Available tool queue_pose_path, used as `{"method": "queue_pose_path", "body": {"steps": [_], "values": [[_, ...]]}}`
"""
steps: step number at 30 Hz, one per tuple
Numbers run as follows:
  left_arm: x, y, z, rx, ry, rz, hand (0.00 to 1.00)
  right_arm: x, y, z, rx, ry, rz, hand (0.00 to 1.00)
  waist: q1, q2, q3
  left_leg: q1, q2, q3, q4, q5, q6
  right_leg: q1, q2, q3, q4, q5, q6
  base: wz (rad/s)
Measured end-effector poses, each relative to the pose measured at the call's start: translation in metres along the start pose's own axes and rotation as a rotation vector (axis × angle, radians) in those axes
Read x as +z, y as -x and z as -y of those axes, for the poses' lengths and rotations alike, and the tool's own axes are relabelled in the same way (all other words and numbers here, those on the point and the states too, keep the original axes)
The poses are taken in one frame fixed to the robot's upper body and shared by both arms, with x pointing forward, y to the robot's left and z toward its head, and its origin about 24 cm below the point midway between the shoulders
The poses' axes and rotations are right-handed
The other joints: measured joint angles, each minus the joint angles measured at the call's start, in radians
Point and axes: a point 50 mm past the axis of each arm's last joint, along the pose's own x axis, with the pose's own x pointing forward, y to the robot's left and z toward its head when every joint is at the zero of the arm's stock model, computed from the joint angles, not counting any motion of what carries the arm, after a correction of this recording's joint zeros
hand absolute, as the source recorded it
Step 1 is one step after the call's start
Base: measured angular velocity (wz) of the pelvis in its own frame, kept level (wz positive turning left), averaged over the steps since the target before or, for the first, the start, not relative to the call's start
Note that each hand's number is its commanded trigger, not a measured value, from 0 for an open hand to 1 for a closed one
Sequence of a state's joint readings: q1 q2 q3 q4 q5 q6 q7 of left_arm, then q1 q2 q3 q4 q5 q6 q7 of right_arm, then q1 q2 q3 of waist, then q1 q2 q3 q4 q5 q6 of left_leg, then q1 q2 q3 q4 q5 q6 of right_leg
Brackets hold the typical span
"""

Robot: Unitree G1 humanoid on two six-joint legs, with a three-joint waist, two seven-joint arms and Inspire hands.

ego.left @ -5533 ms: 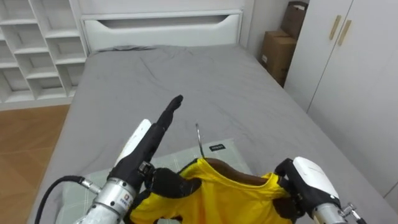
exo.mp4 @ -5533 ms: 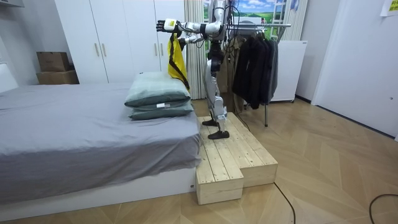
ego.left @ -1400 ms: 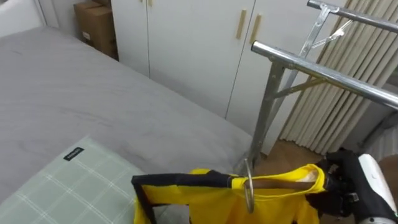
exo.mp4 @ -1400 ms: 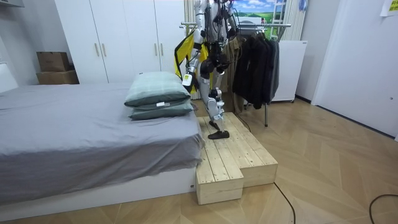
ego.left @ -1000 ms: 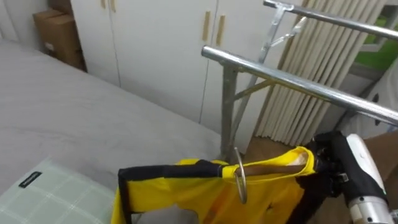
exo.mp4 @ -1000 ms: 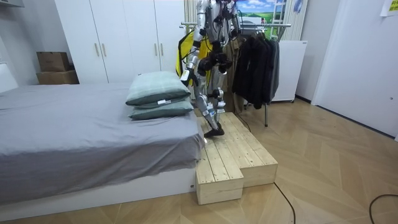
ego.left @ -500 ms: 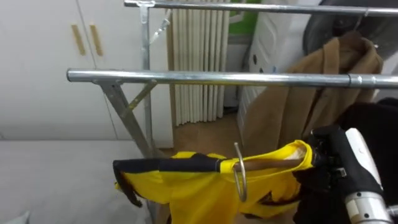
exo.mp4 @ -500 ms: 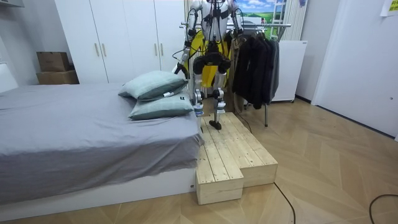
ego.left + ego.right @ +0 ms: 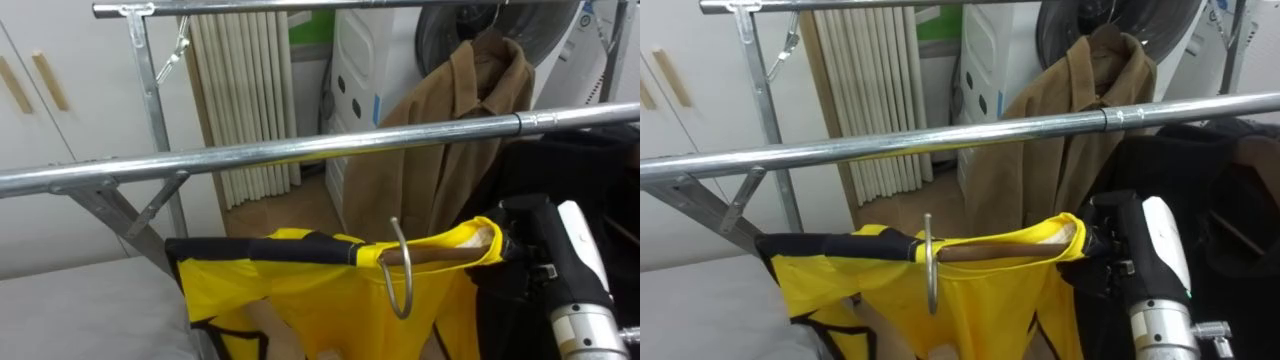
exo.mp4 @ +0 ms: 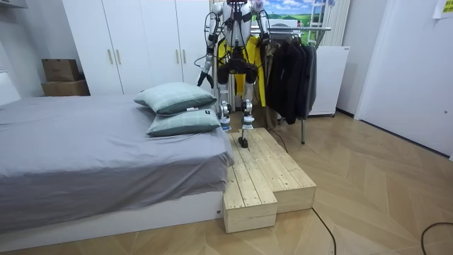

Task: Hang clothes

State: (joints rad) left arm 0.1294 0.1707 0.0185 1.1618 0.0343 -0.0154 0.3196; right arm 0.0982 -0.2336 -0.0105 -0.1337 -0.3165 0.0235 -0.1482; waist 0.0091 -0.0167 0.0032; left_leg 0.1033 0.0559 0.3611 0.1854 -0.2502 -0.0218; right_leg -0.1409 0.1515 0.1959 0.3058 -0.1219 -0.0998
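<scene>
A yellow garment with dark trim (image 9: 300, 290) hangs on a wooden hanger (image 9: 440, 252) whose metal hook (image 9: 402, 272) points toward me. My right hand (image 9: 530, 250) is shut on the hanger's right end, inside the garment's shoulder. The hanger sits just below and in front of the near metal rail (image 9: 300, 150) of the clothes rack, not touching it. In the room view I stand on the wooden platform (image 10: 265, 173) facing the rack, with the yellow garment (image 10: 249, 57) in front of me. My left hand (image 10: 200, 81) hangs low on the room view's left.
A brown coat (image 9: 460, 100) and dark clothes (image 9: 600, 170) hang on the rack's right part. A second rail (image 9: 300, 7) runs higher behind. The bed's grey corner (image 9: 60, 310) lies lower left; pillows (image 10: 177, 99) lie at the bed's end.
I have turned from the bed to the rack, so the whole view swung right. The hanger with the garment stayed in my right hand; the near rail now crosses above its hook.
</scene>
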Motion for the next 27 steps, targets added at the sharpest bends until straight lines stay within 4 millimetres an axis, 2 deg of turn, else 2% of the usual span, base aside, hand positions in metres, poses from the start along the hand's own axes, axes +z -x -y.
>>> {"method": "queue_pose_path", "body": {"steps": [3, 6, 11, 15, 17, 20, 27], "values": [[-0.007, 0.001, -0.003, 0.009, 0.01, -0.005, 0.0, 0.001, 0.0, -0.004, 0.017, -0.001, 0.006, 1.0, 0.008, -0.006, 0.0003, 0.012, 0.001, 0.0, -0.006, 0.0, 0.0, 0.007, 0.007, 0.02, -0.016, 0.002, -0.003, -0.18], [-0.009, 0.001, -0.004, 0.014, 0.014, -0.004, 0.0, 0.002, 0.0, -0.004, 0.02, 0.001, 0.008, 1.0, 0.023, -0.016, -0.0004, 0.013, 0.001, 0.0, -0.006, 0.0, 0.0, 0.009, 0.009, 0.021, -0.019, 0.002, -0.003, -0.06], [-0.013, 0.002, -0.005, 0.013, 0.014, -0.006, 0.0, 0.002, 0.0, -0.005, 0.021, 0.0, 0.016, 1.0, 0.021, -0.027, 0.0006, 0.016, 0.005, -0.009, -0.011, 0.0, 0.0, 0.031, 0.008, 0.011, -0.045, 0.01, -0.005, 0.05], [-0.005, 0.001, -0.003, 0.001, 0.003, 0.021, 0.0, 0.005, 0.0, -0.006, 0.025, -0.002, 0.033, 1.0, 0.021, -0.032, 0.0, 0.016, 0.007, -0.033, -0.017, 0.0, 0.0, 0.037, 0.007, 0.005, -0.053, 0.014, -0.007, 0.11], [-0.001, 0.001, -0.002, -0.009, 0.004, 0.034, 0.0, 0.009, -0.004, -0.007, 0.041, -0.003, 0.051, 1.0, 0.023, -0.035, 0.0022, 0.014, 0.007, -0.036, -0.019, 0.0, 0.0, 0.035, 0.007, -0.002, -0.056, 0.014, -0.007, 0.04], [0.002, 0.0, -0.002, -0.008, 0.0, 0.044, 0.0, 0.015, -0.009, -0.006, 0.046, -0.006, 0.075, 1.0, 0.025, -0.04, 0.0014, 0.012, 0.008, -0.038, -0.02, 0.0, 0.0, 0.036, 0.007, -0.008, -0.066, 0.016, -0.009, 0.03], [-0.008, 0.001, -0.004, -0.008, -0.027, 0.02, 0.0, 0.022, -0.015, -0.004, 0.086, 0.011, 0.112, 1.0, 0.031, -0.045, -0.0014, 0.016, 0.009, -0.04, -0.02, 0.0, 0.0, 0.037, 0.007, -0.008, -0.067, 0.017, -0.01, 0.0]]}}
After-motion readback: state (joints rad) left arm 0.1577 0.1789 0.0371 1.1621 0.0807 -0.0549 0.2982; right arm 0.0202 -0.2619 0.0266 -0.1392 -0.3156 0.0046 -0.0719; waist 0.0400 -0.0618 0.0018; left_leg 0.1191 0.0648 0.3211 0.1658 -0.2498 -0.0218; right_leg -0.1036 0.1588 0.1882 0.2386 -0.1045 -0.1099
